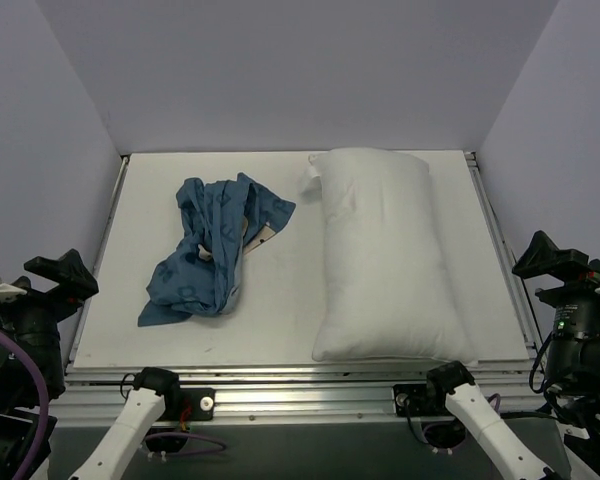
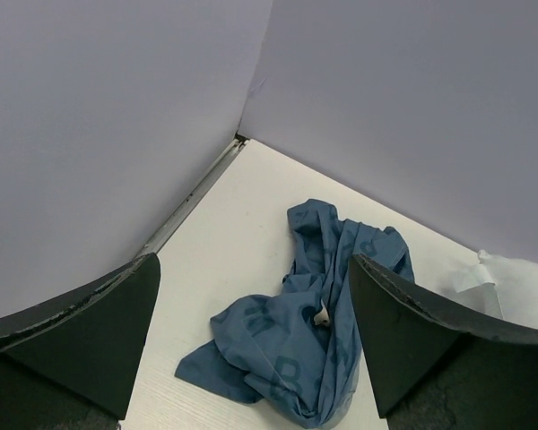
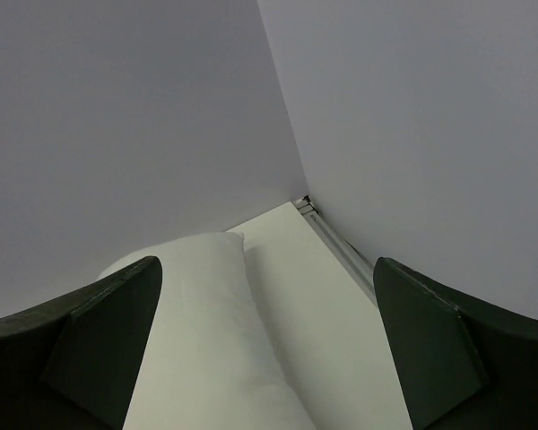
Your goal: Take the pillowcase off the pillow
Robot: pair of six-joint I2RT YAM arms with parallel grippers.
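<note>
The blue pillowcase [image 1: 215, 248] lies crumpled in a heap on the left half of the white table, fully off the pillow. It also shows in the left wrist view [image 2: 314, 331], ahead of and below my fingers. The plain white pillow [image 1: 382, 252] lies bare lengthwise on the right half, with a small tag [image 1: 313, 172] at its far left corner. It also shows in the right wrist view [image 3: 206, 340]. My left gripper [image 1: 60, 272] [image 2: 253, 269] is open and empty, pulled back off the table's left edge. My right gripper [image 1: 563, 258] [image 3: 266, 269] is open and empty off the right edge.
The white table [image 1: 280, 300] is enclosed by lavender walls [image 1: 300, 70] at the back and both sides. A metal rail [image 1: 300, 380] runs along the near edge above both arm bases. A strip of bare table separates the pillowcase and the pillow.
</note>
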